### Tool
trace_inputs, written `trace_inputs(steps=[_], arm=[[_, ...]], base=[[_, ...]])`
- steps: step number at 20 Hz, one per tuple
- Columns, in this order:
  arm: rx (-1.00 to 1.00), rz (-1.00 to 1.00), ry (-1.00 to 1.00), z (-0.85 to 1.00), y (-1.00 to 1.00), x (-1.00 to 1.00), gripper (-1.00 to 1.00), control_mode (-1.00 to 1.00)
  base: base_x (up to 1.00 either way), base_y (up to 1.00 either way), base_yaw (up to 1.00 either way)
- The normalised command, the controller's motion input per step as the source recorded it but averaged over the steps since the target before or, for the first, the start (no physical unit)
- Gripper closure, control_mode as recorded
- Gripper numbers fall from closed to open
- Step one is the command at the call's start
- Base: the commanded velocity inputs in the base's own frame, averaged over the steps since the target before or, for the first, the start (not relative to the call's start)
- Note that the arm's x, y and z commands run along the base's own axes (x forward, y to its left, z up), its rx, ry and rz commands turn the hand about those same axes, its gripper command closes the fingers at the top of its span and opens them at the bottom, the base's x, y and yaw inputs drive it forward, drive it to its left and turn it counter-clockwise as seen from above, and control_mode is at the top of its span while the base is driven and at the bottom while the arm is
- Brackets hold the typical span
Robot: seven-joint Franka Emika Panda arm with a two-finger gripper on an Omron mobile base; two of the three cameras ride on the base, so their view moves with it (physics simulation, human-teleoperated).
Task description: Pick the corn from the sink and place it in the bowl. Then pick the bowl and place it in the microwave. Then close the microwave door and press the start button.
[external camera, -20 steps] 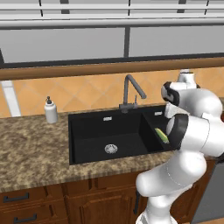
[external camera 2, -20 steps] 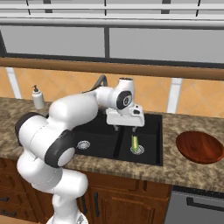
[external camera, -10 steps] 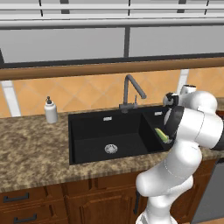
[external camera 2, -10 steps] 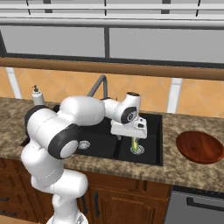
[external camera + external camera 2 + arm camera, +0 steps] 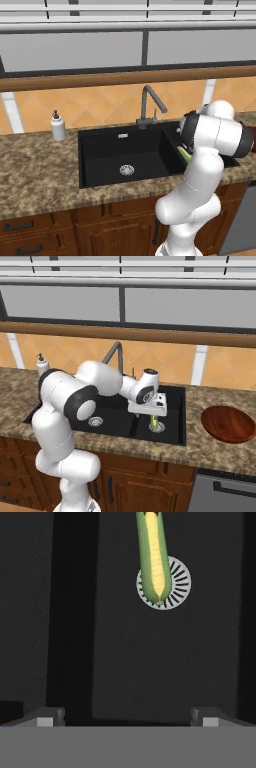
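Hand view shows the gripper [image 5: 127, 714] with jaws spread wide and empty above the sink [image 5: 75, 637] floor, the corn [image 5: 153, 554] lying over the drain ahead, so advance, centre, then descend to straddle the cob.

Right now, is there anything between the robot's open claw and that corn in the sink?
No. In the hand view, only bare black sink floor lies between the open gripper and the corn, whose tip lies over the round silver drain.
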Motion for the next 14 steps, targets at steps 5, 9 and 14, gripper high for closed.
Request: trace_inputs(steps=[5, 9, 14], arm=[[0.06, 0.0, 0.0, -0.26, -0.23, 0.53, -1.0, -1.0], [0.06, 0.0, 0.0, -0.27, -0.23, 0.48, -1.0, -1.0], [0.06, 0.0, 0.0, -0.41, -0.04, 0.54, -1.0, -1.0]], base=[[0.0, 0.0, 0.0], [0.0, 0.0, 0.0], [0.0, 0.0, 0.0]])
